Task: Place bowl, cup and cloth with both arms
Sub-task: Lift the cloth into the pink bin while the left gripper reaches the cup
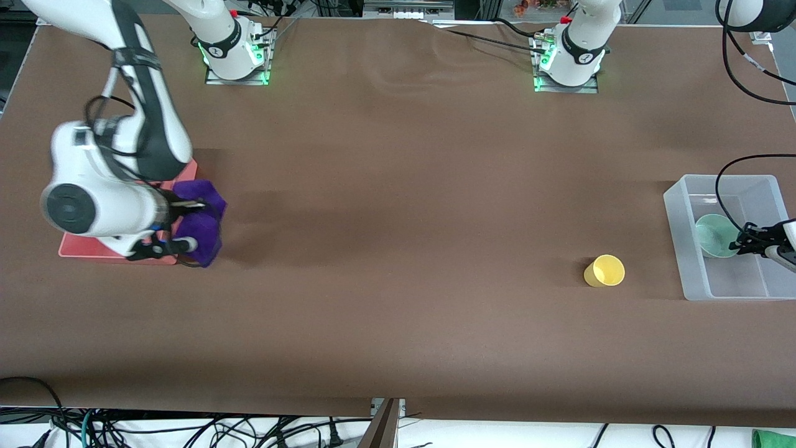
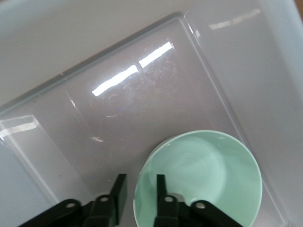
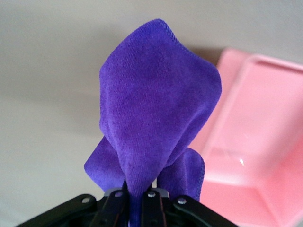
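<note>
Right now the right gripper (image 3: pixel 135 198) is clamped on the cloth (image 1: pixel 202 227), which hangs over the edge of a pink tray (image 1: pixel 87 246). The left gripper (image 2: pixel 141 189) is letting go of the rim of the bowl (image 2: pixel 203 179), inside the bin (image 1: pixel 687 249); the cup (image 1: pixel 604 271) lies on the table just beside the bin

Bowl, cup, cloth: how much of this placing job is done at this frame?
Only the bowl is being released. The left gripper is opening around the bowl's rim, inside the clear bin. The right gripper holds the cloth at the pink tray. The cup lies untouched on the table.
</note>
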`<state>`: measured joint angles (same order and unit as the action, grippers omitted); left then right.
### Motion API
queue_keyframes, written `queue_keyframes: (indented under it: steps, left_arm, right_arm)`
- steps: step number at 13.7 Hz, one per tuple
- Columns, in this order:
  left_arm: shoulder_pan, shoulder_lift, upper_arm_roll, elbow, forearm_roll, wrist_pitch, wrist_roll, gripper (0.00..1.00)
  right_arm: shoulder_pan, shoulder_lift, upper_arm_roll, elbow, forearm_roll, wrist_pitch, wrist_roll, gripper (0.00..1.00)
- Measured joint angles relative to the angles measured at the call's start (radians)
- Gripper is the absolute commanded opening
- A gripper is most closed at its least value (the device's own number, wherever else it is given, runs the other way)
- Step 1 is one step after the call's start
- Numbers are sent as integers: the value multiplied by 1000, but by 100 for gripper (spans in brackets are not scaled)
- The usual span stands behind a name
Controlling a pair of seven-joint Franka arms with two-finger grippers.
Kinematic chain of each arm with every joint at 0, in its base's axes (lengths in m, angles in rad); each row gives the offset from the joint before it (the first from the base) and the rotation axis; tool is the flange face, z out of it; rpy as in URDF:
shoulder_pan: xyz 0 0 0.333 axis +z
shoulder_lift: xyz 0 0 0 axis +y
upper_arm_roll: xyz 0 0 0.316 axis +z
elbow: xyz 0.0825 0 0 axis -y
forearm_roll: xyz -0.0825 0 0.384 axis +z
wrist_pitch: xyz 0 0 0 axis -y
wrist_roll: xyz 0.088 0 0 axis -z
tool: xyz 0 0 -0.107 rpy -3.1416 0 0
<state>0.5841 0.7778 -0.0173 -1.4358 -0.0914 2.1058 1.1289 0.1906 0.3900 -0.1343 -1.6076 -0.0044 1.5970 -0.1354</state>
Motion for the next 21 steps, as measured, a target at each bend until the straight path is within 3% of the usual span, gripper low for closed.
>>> queue_keyframes:
  steps: [3,6,9,11,14,18,19,21]
  left_arm:
    - [-12,-63,-4,30,3,-78,0,100]
    - [-62,-165,-9,65,52,-210,-32,100]
    - [-139,-234,-26,62,57,-357,-219,100]
    - [-172,-243,-94,28,57,-375,-389,100]
    - [-194,-241,-181,-37,-8,-313,-569,100]
    - [-235,-200,-194,-156,-78,-49,-608,100]
    - [-242,-176,-194,-164,-80,-3,-616,97]
    - [-261,-126,-195,-169,-80,59,-651,72]
  right_arm:
    - [-8,-38,-92,10,-52,-112,-147,0]
    - [-31,-45,-149,8,-81,-137,-266,0]
    - [-38,-44,-204,-27,-104,-133,-344,0]
    - [-49,-42,-221,-70,-106,-106,-357,0]
    - [-69,-40,-234,-155,-106,-4,-389,0]
    - [-73,-35,-245,-292,-106,188,-394,0]
    - [-74,-32,-248,-331,-107,240,-394,0]
    - [-74,-25,-256,-412,-107,353,-400,0]
